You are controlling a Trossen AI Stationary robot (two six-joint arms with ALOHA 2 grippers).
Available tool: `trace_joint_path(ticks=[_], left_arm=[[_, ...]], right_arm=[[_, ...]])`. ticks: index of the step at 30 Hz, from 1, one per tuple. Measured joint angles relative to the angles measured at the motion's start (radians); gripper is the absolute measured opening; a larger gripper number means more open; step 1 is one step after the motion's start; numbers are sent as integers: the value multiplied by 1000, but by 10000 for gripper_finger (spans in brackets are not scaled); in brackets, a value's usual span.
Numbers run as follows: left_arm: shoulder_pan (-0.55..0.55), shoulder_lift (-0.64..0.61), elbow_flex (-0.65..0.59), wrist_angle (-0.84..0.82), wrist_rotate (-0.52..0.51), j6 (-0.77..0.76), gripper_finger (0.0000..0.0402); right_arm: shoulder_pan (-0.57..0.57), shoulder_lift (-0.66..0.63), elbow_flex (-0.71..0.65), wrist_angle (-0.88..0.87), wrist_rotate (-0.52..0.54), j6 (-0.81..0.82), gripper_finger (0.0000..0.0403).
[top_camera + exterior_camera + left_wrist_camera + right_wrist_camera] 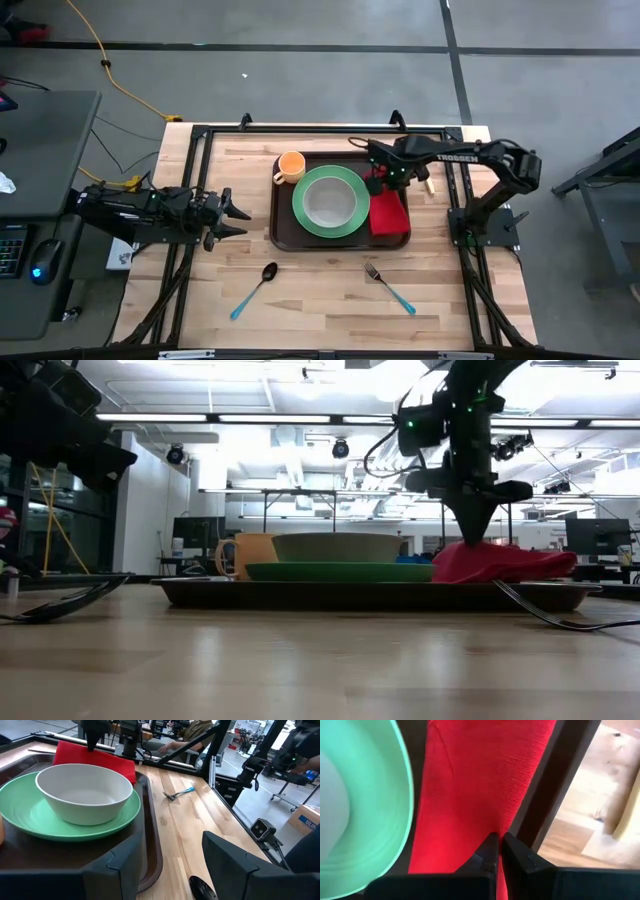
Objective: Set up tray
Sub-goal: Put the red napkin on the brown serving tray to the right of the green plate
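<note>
Overhead, "TROSSEN" on right arm (455,155)

Grey concrete floor (300,25), bright ceiling lights (270,418).

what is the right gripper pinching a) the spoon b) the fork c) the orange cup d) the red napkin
d: the right gripper is shut on the red napkin on the tray, while the fork, spoon and cup lie apart from it.
</note>
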Motion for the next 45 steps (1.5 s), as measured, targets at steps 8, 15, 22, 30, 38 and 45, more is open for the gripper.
trace_joint_path(ticks=[8, 15, 22, 30, 38, 45], left_arm=[[0, 0, 0, -1, 0, -2, 230], [0, 0, 0, -1, -25, -26, 230], [0, 0, 0, -1, -26, -52, 230], [0, 0, 0, -1, -22, -53, 230], [0, 0, 0, -1, -23, -52, 230], [0, 0, 0, -1, -21, -77, 230]], right_arm=[[-35, 0, -140, 151, -115, -7, 0], [-52, 0, -159, 143, -85, -31, 0], [-111, 0, -159, 150, -42, -74, 0], [-74, 0, -159, 169, -70, -55, 0], [-76, 40, -159, 172, -64, -80, 0], [-71, 74, -159, 186, -68, -101, 0]])
